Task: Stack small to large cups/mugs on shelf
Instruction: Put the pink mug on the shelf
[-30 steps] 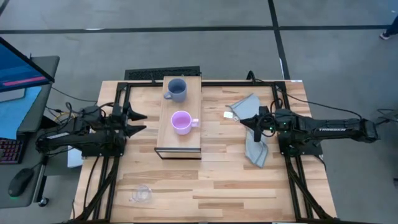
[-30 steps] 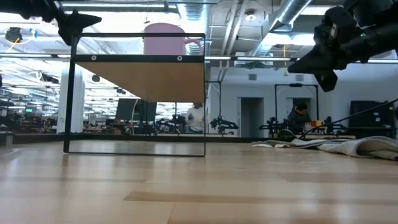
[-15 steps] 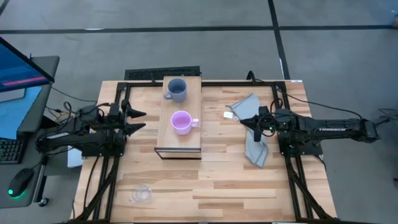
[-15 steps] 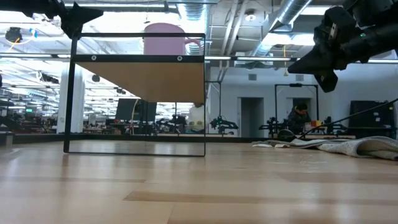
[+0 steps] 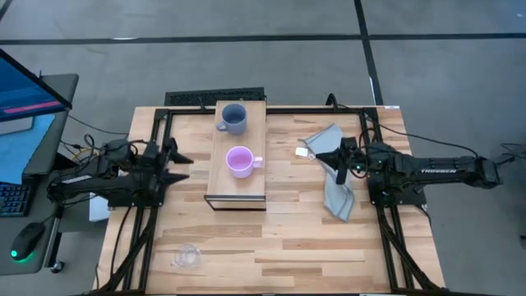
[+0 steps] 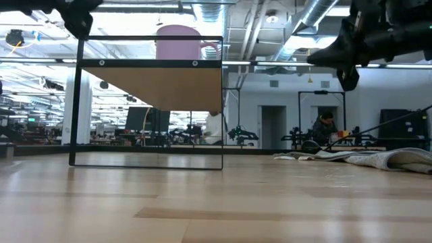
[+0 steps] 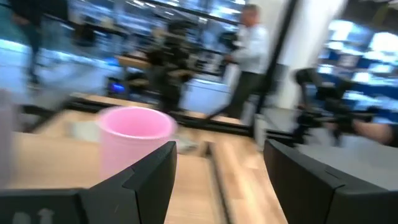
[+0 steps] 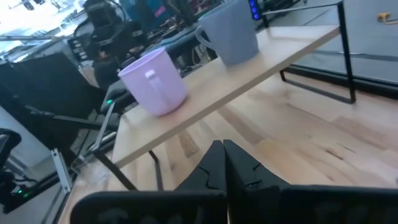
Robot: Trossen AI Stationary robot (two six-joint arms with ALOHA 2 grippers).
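left end effector (image 5: 182, 168) hanging released, fingers spread, beside shelf (image 5: 237, 182) | right end effector (image 5: 315, 154) hovering clenched, empty, over grey cloth (image 5: 337, 201) | lilac mug (image 5: 240, 161) and grey-blue mug (image 5: 233, 118) sitting apart on shelf | clear cup (image 5: 188, 257) lying on counter (image 5: 304, 247), near front-left corner

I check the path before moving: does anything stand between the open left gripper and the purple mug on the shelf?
Nothing visible does. The left gripper is beside the shelf, open toward the purple mug, with only bare shelf between.
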